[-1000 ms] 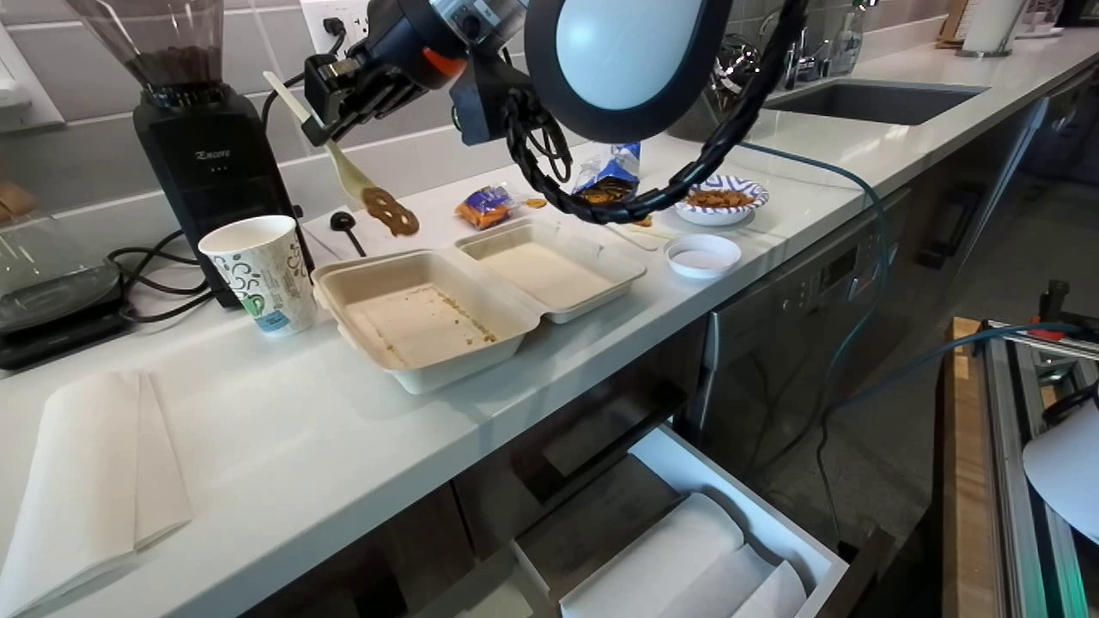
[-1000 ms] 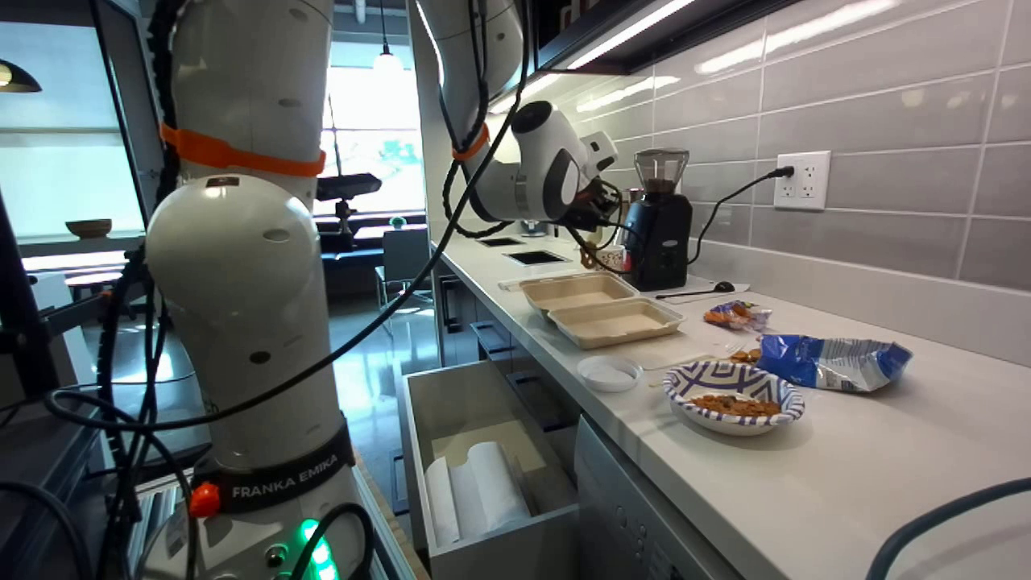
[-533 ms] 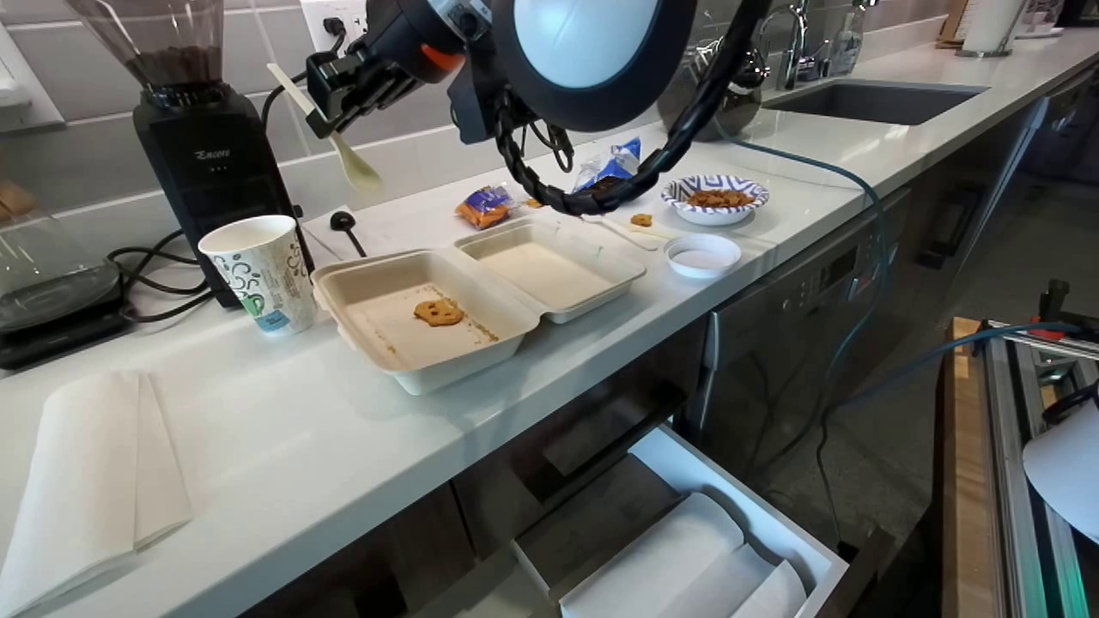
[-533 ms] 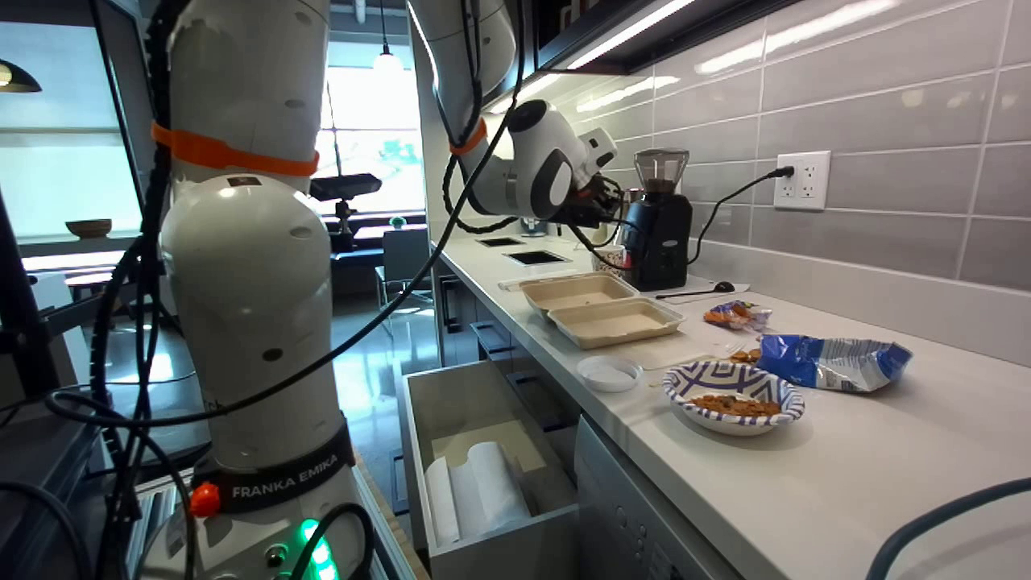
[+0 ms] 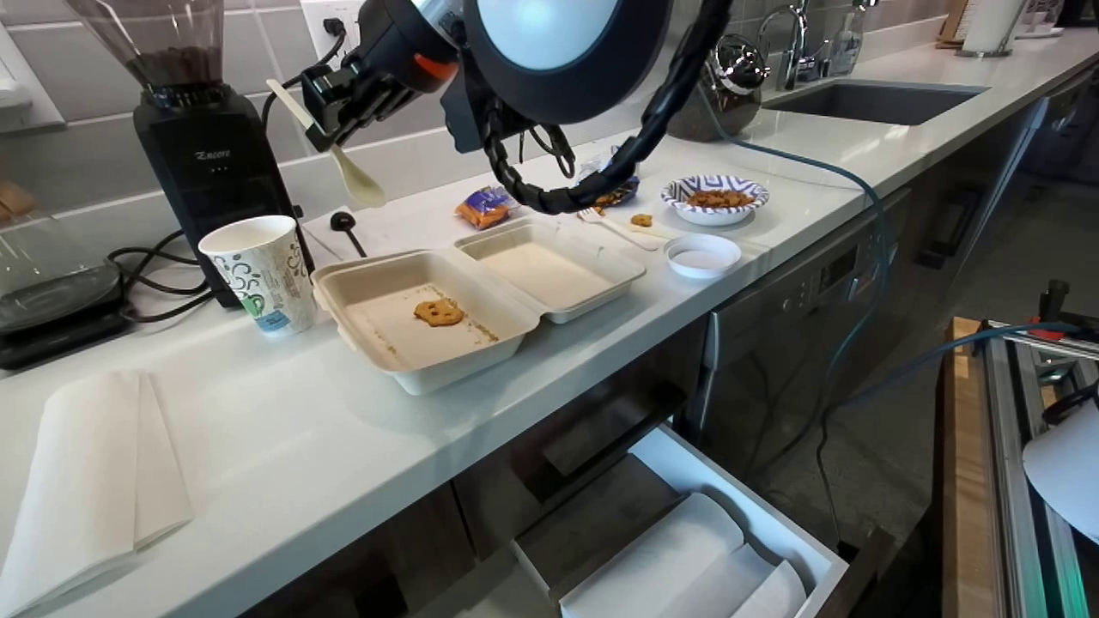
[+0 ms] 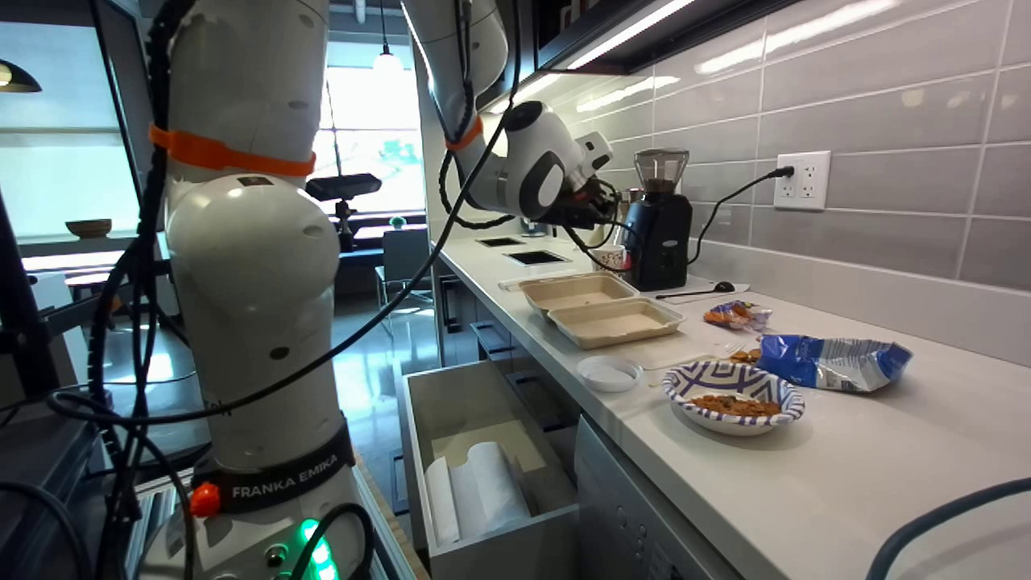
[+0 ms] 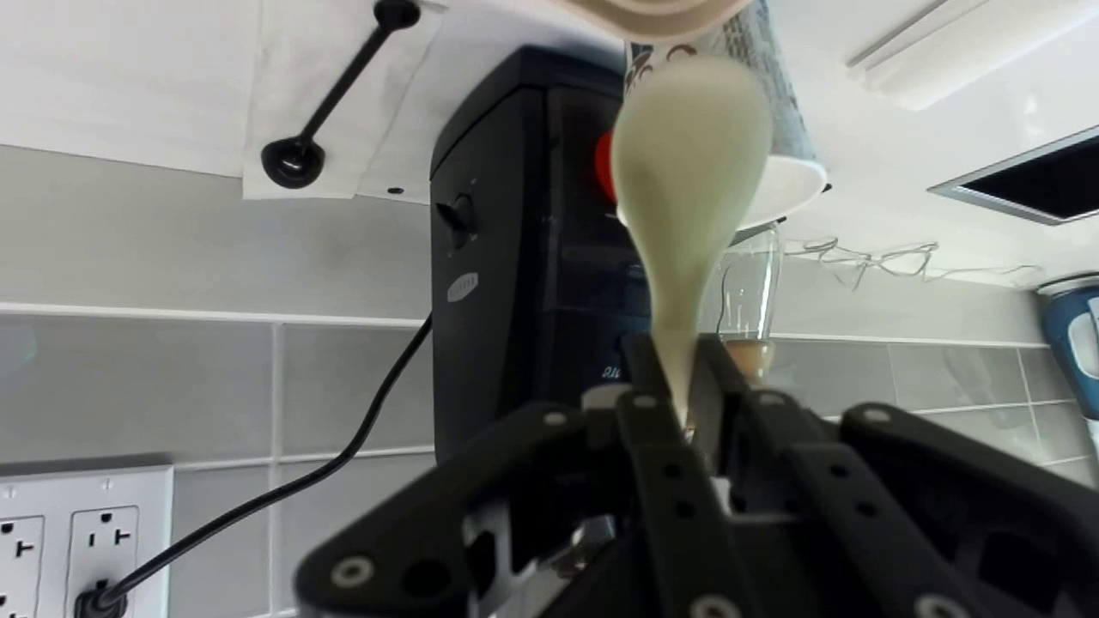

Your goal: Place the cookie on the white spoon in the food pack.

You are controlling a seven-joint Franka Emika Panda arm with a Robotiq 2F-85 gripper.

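Observation:
The cookie [image 5: 439, 312] lies flat inside the food pack [image 5: 549, 268], in the half nearer the paper cup, among crumbs. The open pack also shows in an exterior view [image 6: 616, 321], where I cannot make out the cookie; only its edge [image 7: 657, 15] shows in the wrist view. My gripper [image 5: 319, 142] is shut on the handle of the white spoon [image 5: 359, 180], above and behind the pack. The spoon slants with its bowl downward and carries nothing. In the wrist view, the spoon bowl [image 7: 694, 146] sticks out from between the fingertips [image 7: 676, 348]. The cookie is out of view there.
A paper cup [image 5: 264, 275] stands beside the pack, before a black coffee grinder [image 5: 219, 163]. A black spoon [image 5: 345, 225], snack wrappers [image 5: 487, 208], a small white dish [image 5: 702, 256] and a patterned bowl [image 5: 714, 199] lie along the counter. A drawer [image 6: 491, 451] below is open.
One second ago the cookie was at the spoon's tip in the air. Half a second ago it lay in the pack, off the spoon. The gripper and bare spoon have since moved slightly down.

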